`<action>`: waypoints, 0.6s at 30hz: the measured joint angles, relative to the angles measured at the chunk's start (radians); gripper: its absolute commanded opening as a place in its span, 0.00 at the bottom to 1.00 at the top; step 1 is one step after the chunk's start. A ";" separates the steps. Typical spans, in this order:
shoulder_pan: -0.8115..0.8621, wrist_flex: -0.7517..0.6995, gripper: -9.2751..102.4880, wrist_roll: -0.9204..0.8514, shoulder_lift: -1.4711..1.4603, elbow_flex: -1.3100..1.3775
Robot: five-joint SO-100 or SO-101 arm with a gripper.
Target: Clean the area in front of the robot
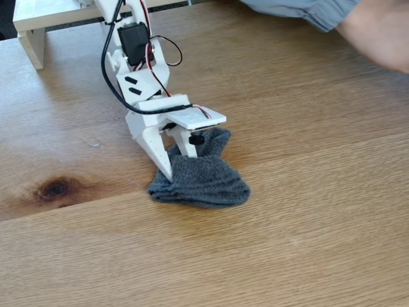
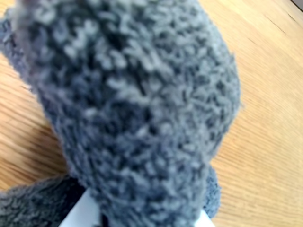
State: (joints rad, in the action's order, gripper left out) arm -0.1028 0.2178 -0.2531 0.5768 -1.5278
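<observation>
The thing to clean, the broad light-oak wood-grain worktop [image 1: 307, 243], runs across the whole fixed view, w/ one dark brown knot [image 1: 56, 188] at left. No crumbs, spills or loose bits show on it, so you can't judge from here how much is wiped vs. left; my guess is mid-wipe, since the cloth sits pressed on the boards just right of the knot & most of the near and right surface lies beyond it.

One dark grey fuzzy cloth [image 1: 201, 176], bunched & folded, lies flat at centre. In the wrist view the same cloth [image 2: 142, 109] bulges right up against the lens, worktop [image 2: 270, 118] showing past it at right.

One white plastic arm of blocky segments [image 1: 144, 77] w/ black motor & red/black wires comes down from far left. Its end effector [image 1: 179, 160] has both pointed fingers astride a thick fold of the cloth, wide gap, fabric between.

Far left: one white shelf-like stand [image 1: 38, 25]. Far right: one person's forearm [image 1: 380, 32] w/ grey-blue sleeve, well apart from the cloth. Watch that arm if you sweep right.
</observation>
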 measured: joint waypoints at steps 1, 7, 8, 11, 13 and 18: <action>0.008 -0.018 0.08 -0.017 -0.006 0.014; 0.067 -0.156 0.08 -0.123 -0.008 0.060; 0.086 -0.192 0.08 -0.137 -0.006 0.066; 0.146 -0.316 0.08 -0.178 0.017 0.084; 0.192 -0.423 0.08 -0.198 0.046 0.098; 0.296 -0.755 0.08 -0.232 0.150 0.104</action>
State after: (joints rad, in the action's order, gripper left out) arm 0.1933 -0.5369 -0.4847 0.7271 -1.4235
